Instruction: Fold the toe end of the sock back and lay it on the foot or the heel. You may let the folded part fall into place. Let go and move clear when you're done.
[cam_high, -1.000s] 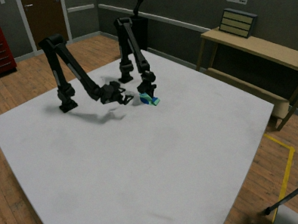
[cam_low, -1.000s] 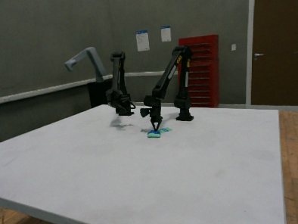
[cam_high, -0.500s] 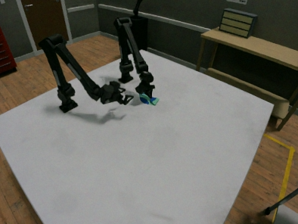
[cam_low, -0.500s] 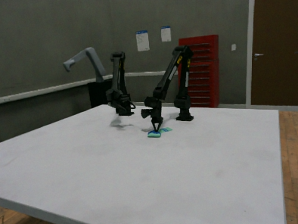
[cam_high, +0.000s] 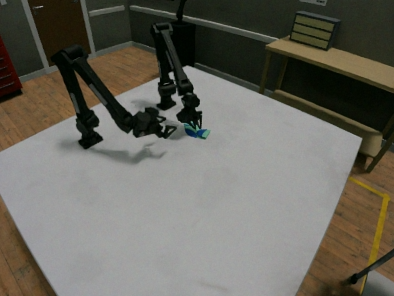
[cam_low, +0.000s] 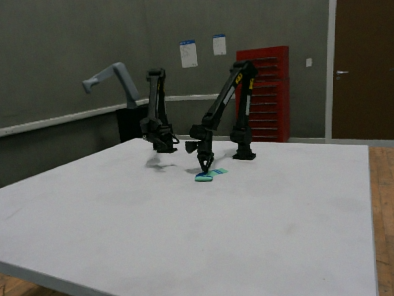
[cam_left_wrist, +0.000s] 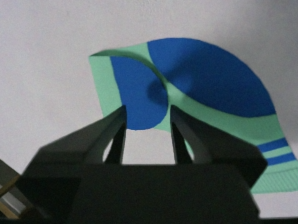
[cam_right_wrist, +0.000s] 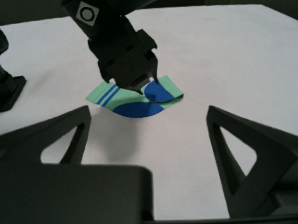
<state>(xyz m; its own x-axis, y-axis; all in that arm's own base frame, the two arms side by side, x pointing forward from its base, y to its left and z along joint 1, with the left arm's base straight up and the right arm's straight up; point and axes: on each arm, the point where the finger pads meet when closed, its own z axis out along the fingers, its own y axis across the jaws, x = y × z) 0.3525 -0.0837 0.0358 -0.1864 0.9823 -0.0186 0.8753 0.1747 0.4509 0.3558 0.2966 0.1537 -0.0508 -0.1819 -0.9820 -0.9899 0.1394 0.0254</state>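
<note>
The toe end (cam_left_wrist: 145, 97) (cam_right_wrist: 157, 92) already lay folded back, its rounded blue tip reaching the edge of the blue heel (cam_left_wrist: 212, 80) (cam_right_wrist: 136, 109), so I judged I was at the release. My left gripper (cam_high: 199, 125) (cam_low: 205, 171) (cam_left_wrist: 148, 111) (cam_right_wrist: 149, 87) stood partly open just over the fold with nothing in it; my right gripper (cam_high: 173, 132) (cam_low: 176, 145) (cam_right_wrist: 148, 111) hung wide open and bare, apart from the cloth. The sock (cam_high: 202, 134) (cam_low: 204, 178) (cam_left_wrist: 220, 112) (cam_right_wrist: 111, 97) rested on the white desk (cam_high: 200, 225) (cam_low: 200, 225) (cam_left_wrist: 55, 90) (cam_right_wrist: 200, 45), towards the arms' side. It looked like thin, soft, mint-green fabric with two blue stripes and a ribbed cuff. Next, I reckoned, I should lift the left straight up, without dragging the flap, and back both arms off.
</note>
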